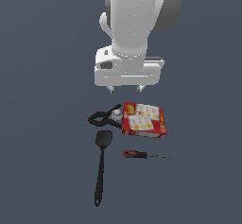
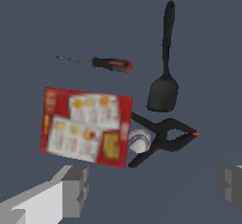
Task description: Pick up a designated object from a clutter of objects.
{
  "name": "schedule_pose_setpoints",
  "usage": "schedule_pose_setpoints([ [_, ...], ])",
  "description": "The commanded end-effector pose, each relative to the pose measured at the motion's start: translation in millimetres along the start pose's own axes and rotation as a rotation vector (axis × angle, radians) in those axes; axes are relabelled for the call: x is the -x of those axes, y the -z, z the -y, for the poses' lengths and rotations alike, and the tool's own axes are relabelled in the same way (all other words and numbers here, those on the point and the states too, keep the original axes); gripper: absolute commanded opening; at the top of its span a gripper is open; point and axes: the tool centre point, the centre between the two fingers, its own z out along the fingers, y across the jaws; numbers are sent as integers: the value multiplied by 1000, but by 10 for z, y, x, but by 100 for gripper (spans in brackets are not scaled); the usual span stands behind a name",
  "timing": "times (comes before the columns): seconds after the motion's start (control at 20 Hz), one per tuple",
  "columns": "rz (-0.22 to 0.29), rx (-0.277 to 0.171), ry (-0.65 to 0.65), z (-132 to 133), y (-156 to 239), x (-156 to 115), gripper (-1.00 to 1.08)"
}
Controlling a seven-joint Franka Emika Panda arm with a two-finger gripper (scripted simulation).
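The all-black spatula (image 1: 101,164) (image 2: 164,72) lies flat on the dark floor, its squarish head toward the clutter and its long thin handle pointing away. My gripper (image 1: 125,90) (image 2: 153,190) hangs open well above the pile, over the red box (image 1: 144,120) (image 2: 87,126), with nothing between its fingers (image 2: 71,190). The black clamp (image 1: 105,117) (image 2: 163,138) and a small whitish item (image 1: 116,114) (image 2: 139,140) sit against the box. The spatula's head lies just beside the clamp.
A red-and-black-handled screwdriver (image 1: 142,155) (image 2: 101,63) lies apart from the box, beside the spatula's head. The arm's white body fills the upper middle of the exterior view.
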Motion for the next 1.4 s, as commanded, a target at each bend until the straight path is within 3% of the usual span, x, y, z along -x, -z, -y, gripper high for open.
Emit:
schedule_pose_setpoints([
  [0.0,0,0,-1,-6,-3,-6,100],
  [0.55,-5,-5,-1,-104,-185,-292,100],
  [1.35,-24,-18,-5,-546,-1111,-1197,100],
])
